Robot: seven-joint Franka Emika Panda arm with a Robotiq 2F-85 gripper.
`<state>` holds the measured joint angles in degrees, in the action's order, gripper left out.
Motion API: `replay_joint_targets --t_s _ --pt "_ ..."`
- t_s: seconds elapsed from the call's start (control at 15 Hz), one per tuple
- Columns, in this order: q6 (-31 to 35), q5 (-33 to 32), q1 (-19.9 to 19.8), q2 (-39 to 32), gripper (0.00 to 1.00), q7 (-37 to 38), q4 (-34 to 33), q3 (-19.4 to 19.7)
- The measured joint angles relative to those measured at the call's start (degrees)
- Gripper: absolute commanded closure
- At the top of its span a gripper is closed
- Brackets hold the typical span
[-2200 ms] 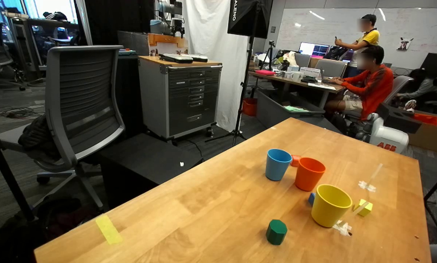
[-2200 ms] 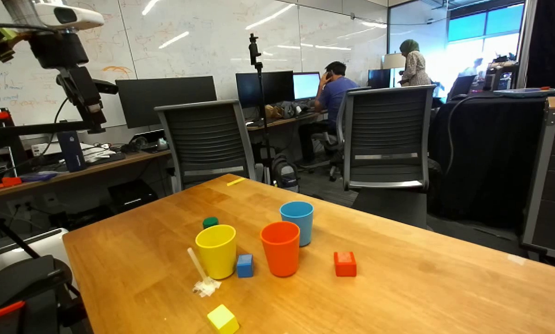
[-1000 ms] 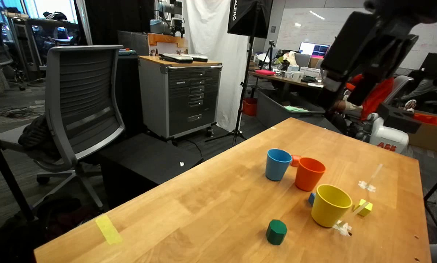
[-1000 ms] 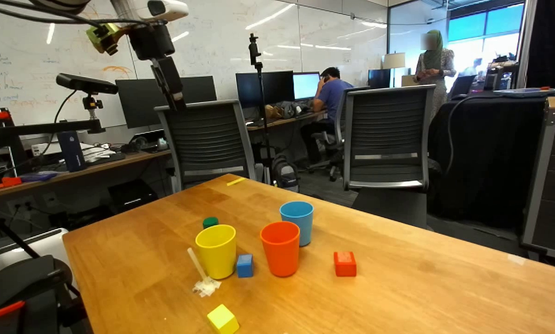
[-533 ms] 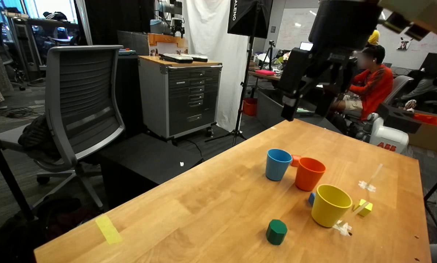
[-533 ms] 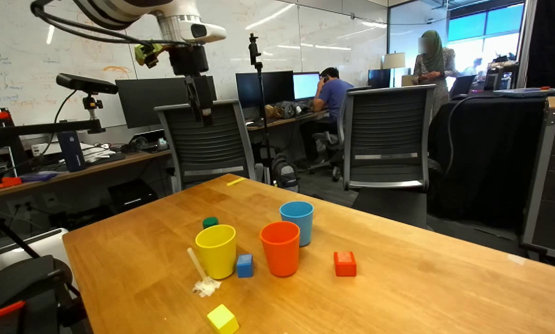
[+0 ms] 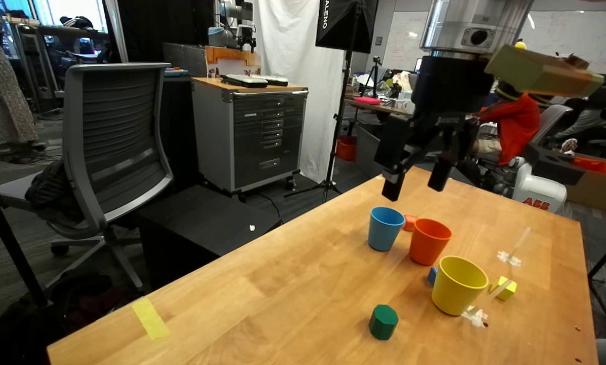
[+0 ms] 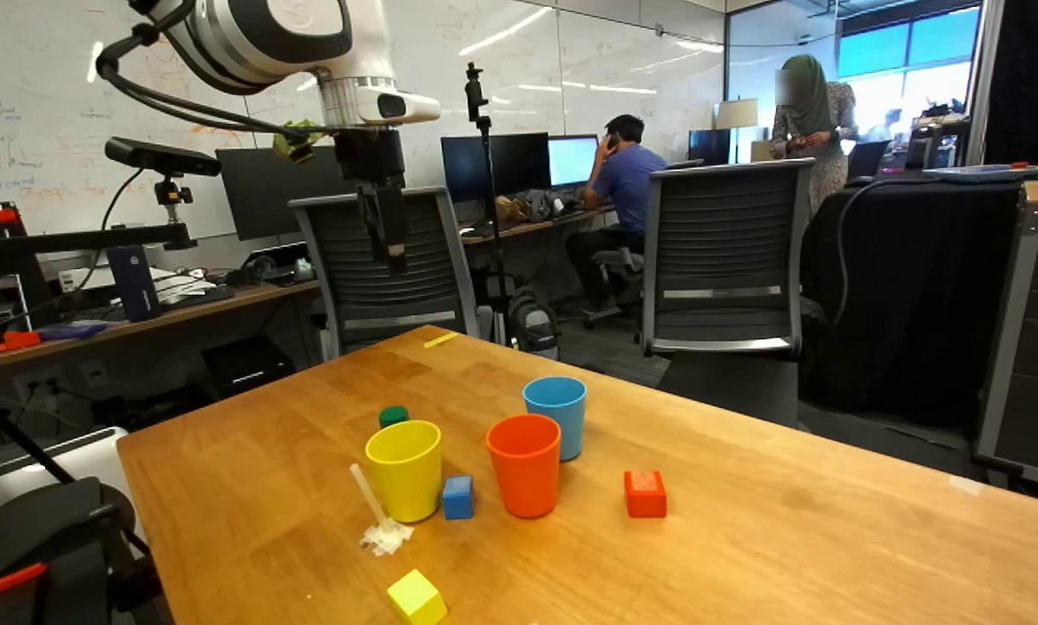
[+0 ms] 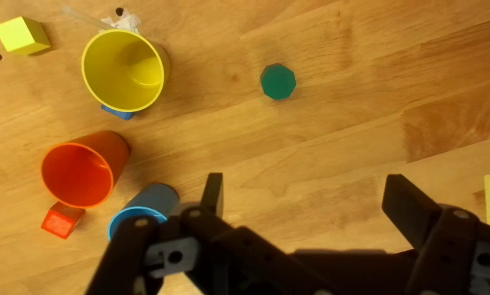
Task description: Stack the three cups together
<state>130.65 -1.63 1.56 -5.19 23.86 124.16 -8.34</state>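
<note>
Three tapered cups stand upright and apart on the table, openings up. The blue cup (image 7: 382, 237) shows in both exterior views (image 8: 573, 427); the gripper partly covers it in the wrist view (image 9: 157, 198). The orange cup (image 7: 423, 249) stands beside it, also in the wrist view (image 9: 114, 152). The yellow cup (image 7: 450, 296) stands on the orange cup's far side from the blue one, also in the wrist view (image 9: 122, 76). My gripper (image 7: 414, 185) is open and empty, high above the table. In the wrist view its fingertips (image 9: 304, 184) are wide apart over bare wood, right of the blue cup.
A green block (image 7: 383, 323) stands on the table. A small blue block (image 8: 458, 497) sits between the yellow and orange cups. A red block (image 8: 646, 495) and a yellow block (image 8: 417, 597) lie nearby. A taped-down straw (image 8: 368, 495) stands by the yellow cup.
My gripper has come into an exterior view from the upper right and moved left and down over the table, turning more upright. The cups and blocks have not moved.
</note>
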Motion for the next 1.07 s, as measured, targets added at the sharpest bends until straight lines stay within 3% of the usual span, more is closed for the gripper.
replay_joint_targets --t_s 1.07 --pt "7.5 -0.2 -0.2 0.0 0.00 -0.2 11.0 6.1"
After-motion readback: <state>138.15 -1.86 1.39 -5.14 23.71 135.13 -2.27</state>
